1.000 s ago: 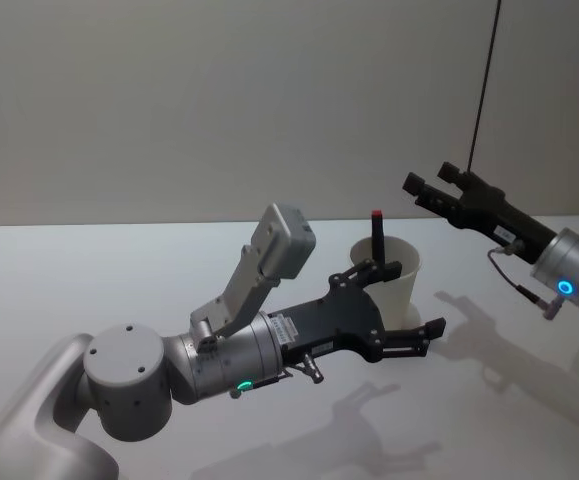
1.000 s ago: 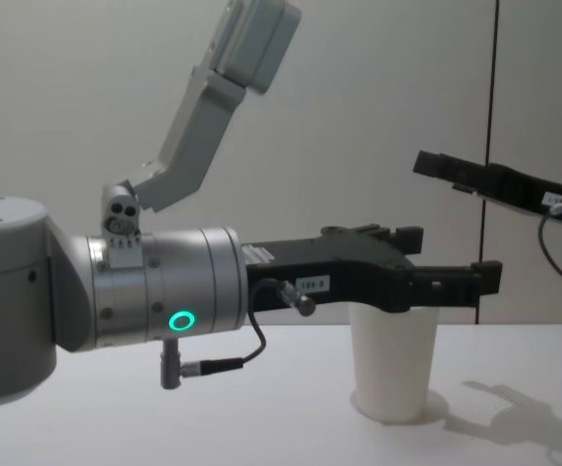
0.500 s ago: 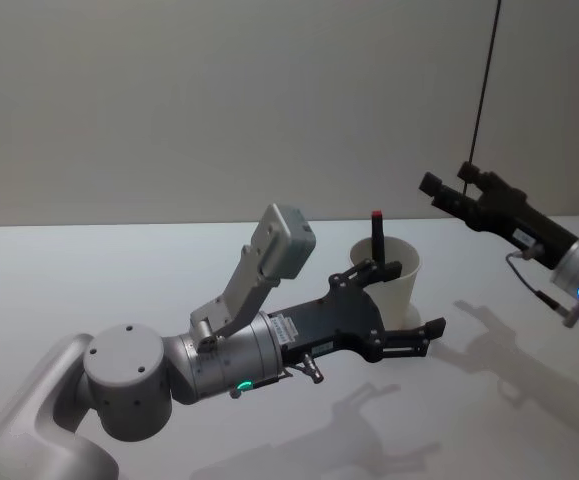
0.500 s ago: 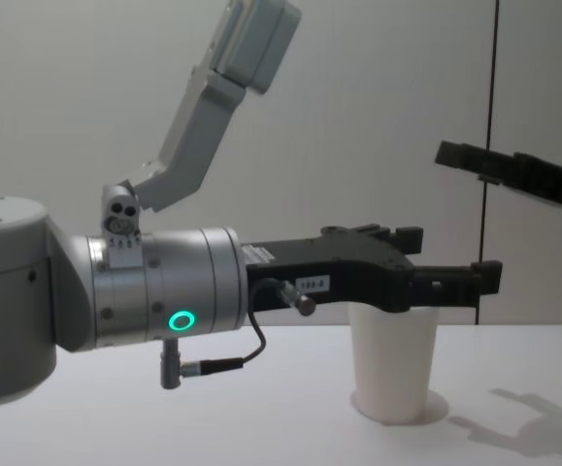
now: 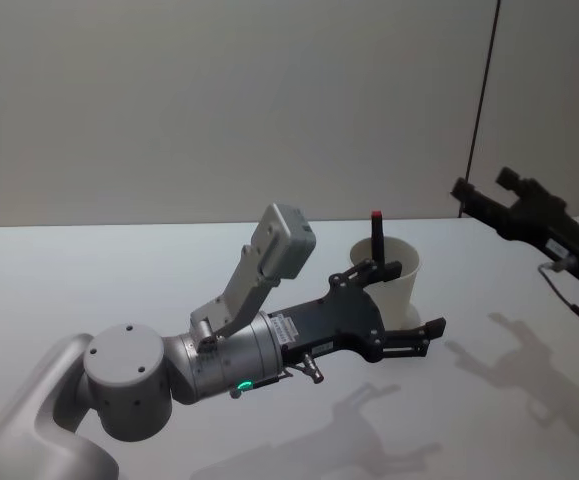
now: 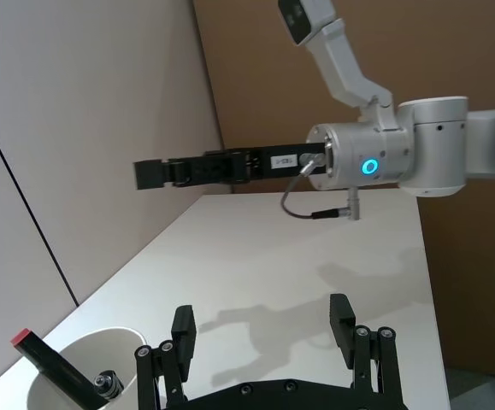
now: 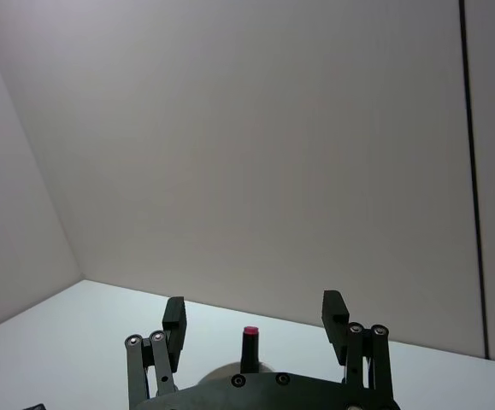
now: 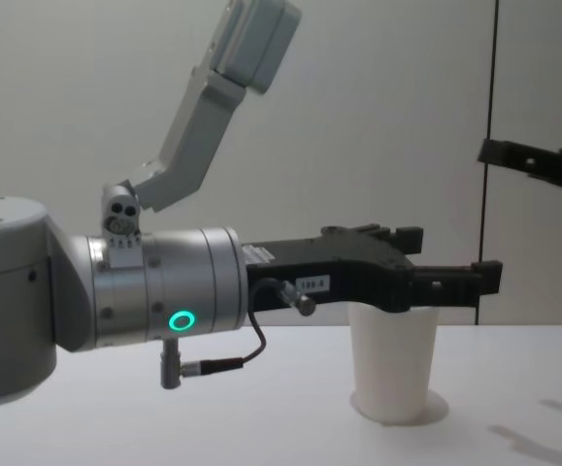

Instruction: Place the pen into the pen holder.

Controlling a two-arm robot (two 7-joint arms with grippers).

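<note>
While the cup (image 5: 393,282) stands upright on the white table (image 5: 119,290), the pen (image 5: 377,243) is seen leaning inside it, its red cap poking above the rolled rim at about 11 o'clock of the cup's mouth in the head view. In the left wrist view the pen (image 6: 55,367) is shown resting against the inner wall of the cup (image 6: 76,363), with a small dark object lying lower in the cup beside it; what that object is cannot be told.

The left gripper (image 5: 401,305) is held level just in front of the cup, at about 6 o'clock of it in the head view, with its black fingers spread wide and nothing between them. In the chest view the left gripper (image 8: 450,262) is seen crossing at the height of the cup's rim, and the cup (image 8: 394,364) is partly covered by it.

The right gripper (image 5: 484,192) is raised well above the table, at about 2 o'clock of the cup and well apart from it. Its jaws are parted and empty; in the right wrist view the right gripper (image 7: 256,316) is shown with the pen's red cap (image 7: 250,332) far off between its fingers.
</note>
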